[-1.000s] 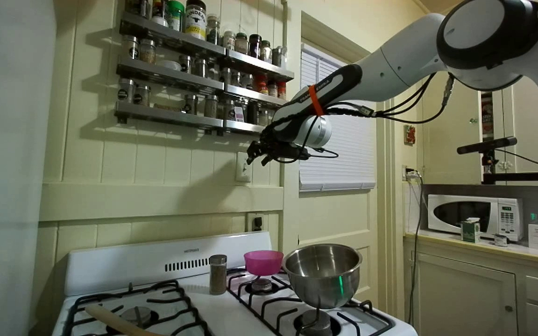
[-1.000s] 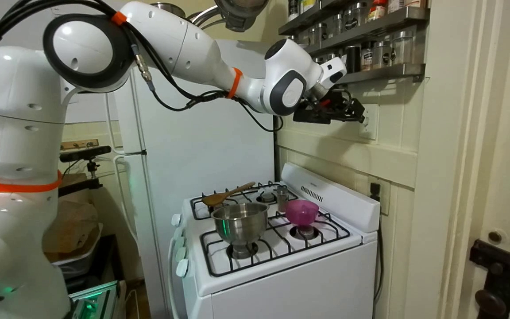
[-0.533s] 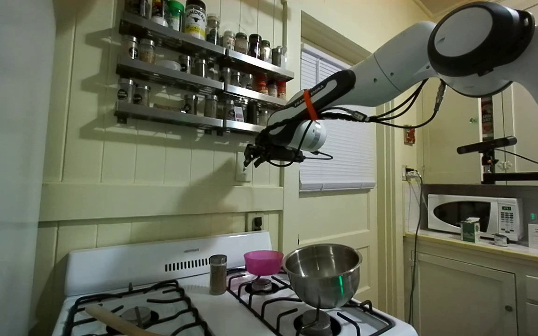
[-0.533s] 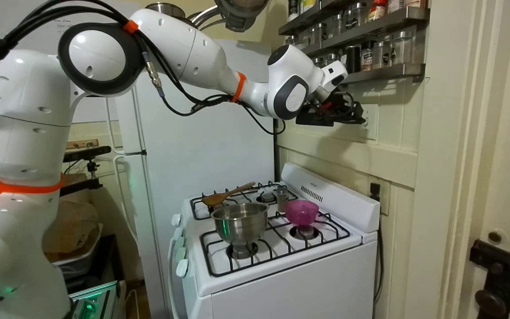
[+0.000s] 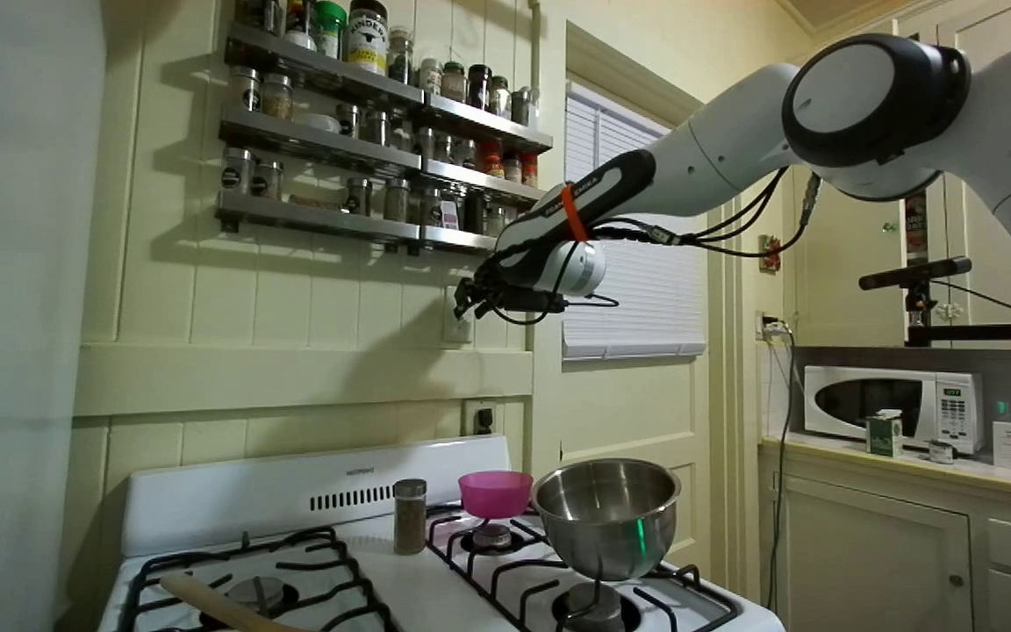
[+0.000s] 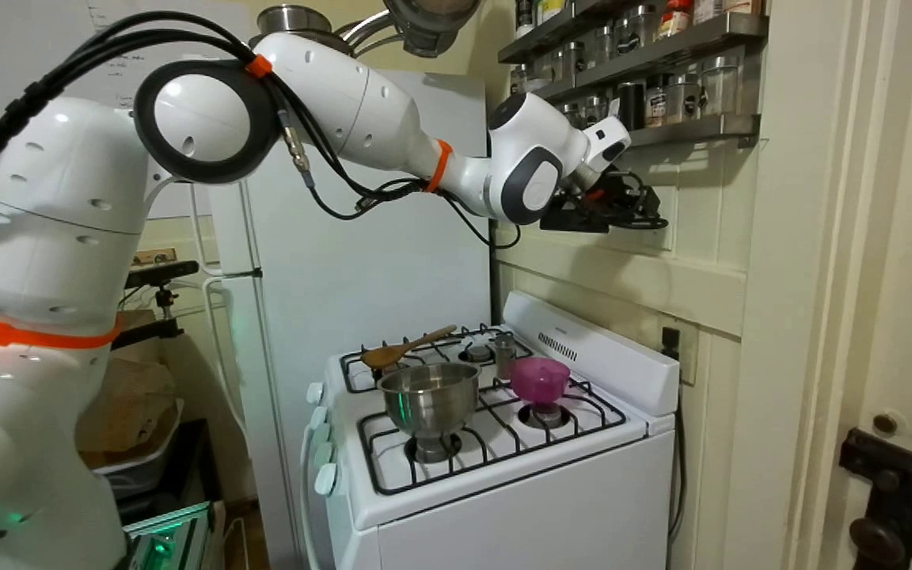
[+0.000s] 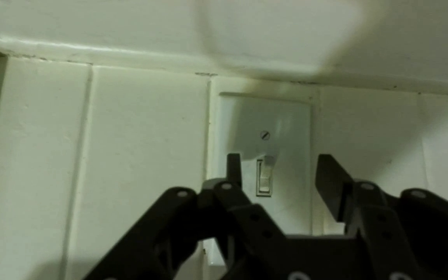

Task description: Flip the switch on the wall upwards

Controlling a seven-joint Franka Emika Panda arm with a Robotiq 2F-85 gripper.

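The switch is a pale cream plate (image 7: 263, 116) on the wall (image 7: 146, 136), with a small toggle (image 7: 265, 173) at its centre. The wrist view stands upside down, with the trim ledge at its top; the toggle tilts toward that ledge, so it points down. My gripper (image 7: 279, 159) is open and empty. The toggle shows between the fingers, nearer one finger. In both exterior views the gripper (image 5: 469, 311) (image 6: 656, 222) is close in front of the switch (image 5: 458, 331) (image 6: 668, 198) and hides part of it. I cannot tell whether a fingertip touches the plate.
Spice racks (image 5: 330, 145) with several jars hang above the gripper. The trim ledge (image 5: 312, 377) runs below the switch. The stove (image 5: 312, 474) below bears a steel bowl (image 5: 606, 527), a pink bowl (image 5: 495, 496), a jar (image 5: 410, 518) and a wooden spoon (image 6: 404, 348).
The arm and gripper have moved down and closer to the wall, in front of the switch. More of the switch is now covered in both exterior views. The stove items have not moved.
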